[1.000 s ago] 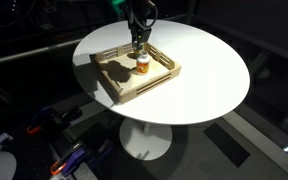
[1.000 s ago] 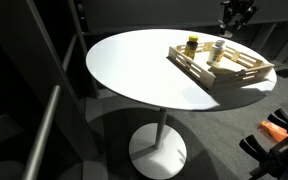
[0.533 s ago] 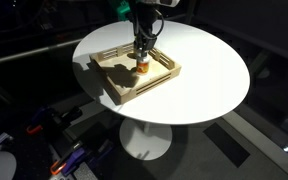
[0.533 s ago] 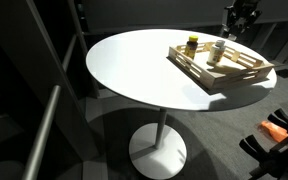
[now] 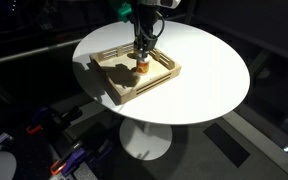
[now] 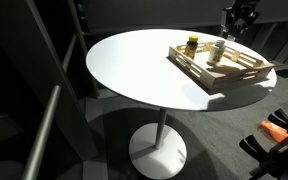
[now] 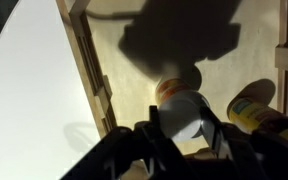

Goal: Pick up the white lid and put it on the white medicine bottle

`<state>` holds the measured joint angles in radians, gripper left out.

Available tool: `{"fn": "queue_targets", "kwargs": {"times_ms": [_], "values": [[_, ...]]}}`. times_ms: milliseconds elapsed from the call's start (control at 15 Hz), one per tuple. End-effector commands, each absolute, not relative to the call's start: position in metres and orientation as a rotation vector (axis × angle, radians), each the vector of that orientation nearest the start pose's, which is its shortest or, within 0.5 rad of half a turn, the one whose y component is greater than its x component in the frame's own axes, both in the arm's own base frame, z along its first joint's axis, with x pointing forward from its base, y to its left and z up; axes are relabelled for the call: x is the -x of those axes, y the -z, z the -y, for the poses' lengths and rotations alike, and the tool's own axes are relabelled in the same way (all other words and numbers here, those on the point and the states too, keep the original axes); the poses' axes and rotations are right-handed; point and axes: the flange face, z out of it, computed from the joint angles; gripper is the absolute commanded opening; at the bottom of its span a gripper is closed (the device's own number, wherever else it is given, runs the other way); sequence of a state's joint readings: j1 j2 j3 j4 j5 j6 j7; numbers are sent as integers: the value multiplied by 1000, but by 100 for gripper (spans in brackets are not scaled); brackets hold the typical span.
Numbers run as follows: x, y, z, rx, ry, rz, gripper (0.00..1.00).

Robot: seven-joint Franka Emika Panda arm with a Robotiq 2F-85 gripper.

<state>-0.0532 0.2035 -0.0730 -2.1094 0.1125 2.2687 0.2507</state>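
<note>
My gripper comes in from the bottom of the wrist view, shut on the white lid, a round white cap held between the two fingers. Just below the lid stands the white medicine bottle with its orange band, partly hidden by the lid. I cannot tell whether the lid touches it. In the first exterior view the gripper hangs over the bottle inside the wooden tray.
A darker bottle with a yellow cap stands close beside the white one in the tray. The tray's wooden rail runs to the left. The tray sits on a round white table.
The arm shifted a little over the bottle between one second and half a second ago. Since then nothing has visibly moved.
</note>
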Motion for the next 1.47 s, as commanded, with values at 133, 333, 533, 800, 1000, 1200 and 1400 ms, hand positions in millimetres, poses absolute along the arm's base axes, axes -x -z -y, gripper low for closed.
{"fn": "queue_targets", "kwargs": {"times_ms": [133,333,533,800,1000,1200,1400], "values": [[-575,-321,70,2992,-50,-656,35],[-579,-320,68,2993,-49,-648,35],[-582,-317,65,2992,-51,-637,36],[-588,-314,61,2993,-49,-608,37],[-591,-313,57,2994,-48,-592,37],[-594,-311,55,2995,-49,-582,37],[-595,-308,53,2995,-56,-576,37]]}}
